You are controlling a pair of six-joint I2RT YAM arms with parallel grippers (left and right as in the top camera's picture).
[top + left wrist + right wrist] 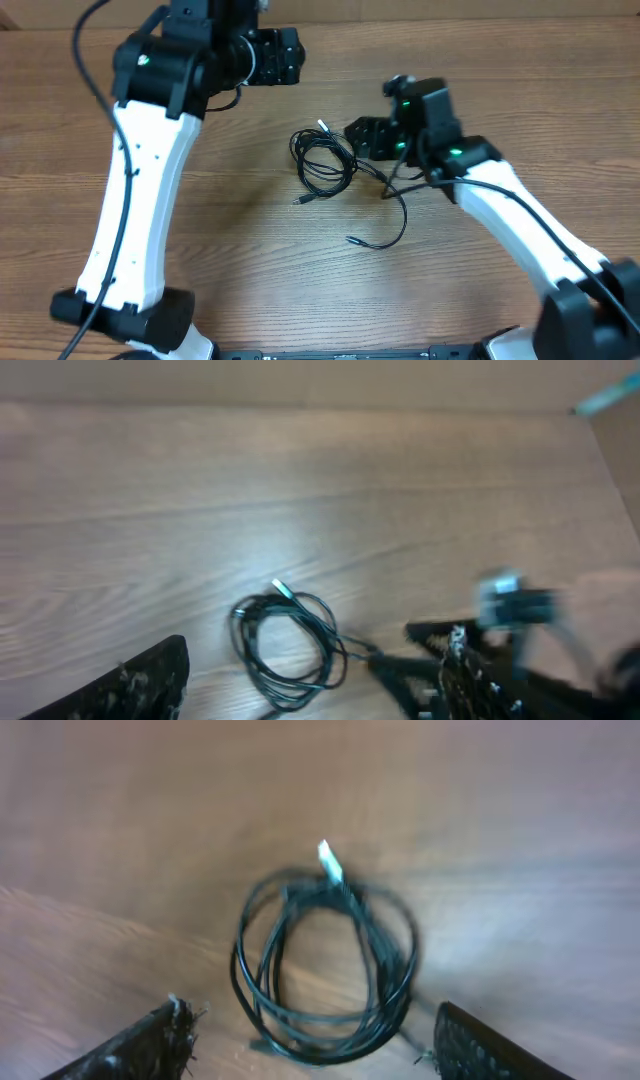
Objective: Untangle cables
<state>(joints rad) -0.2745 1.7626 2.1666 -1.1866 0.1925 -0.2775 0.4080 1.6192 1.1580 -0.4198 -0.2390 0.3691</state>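
As cables (pixel 325 160) lie coiled, R end effector (pixel 310 1013) — open

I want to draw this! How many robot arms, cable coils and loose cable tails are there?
Arms: 2
Coils: 1
Loose tails: 1
Total: 4

The cables (pixel 325 163), thin black cords, are seen coiled into a small, loose, flat bundle lying near the middle of the table (pixel 250 270). A silver plug (pixel 321 126) is pointed out of the coil toward the far edge. A single strand (pixel 402 215) is trailed off to the right and curved back toward the near edge, ended by a small plug.
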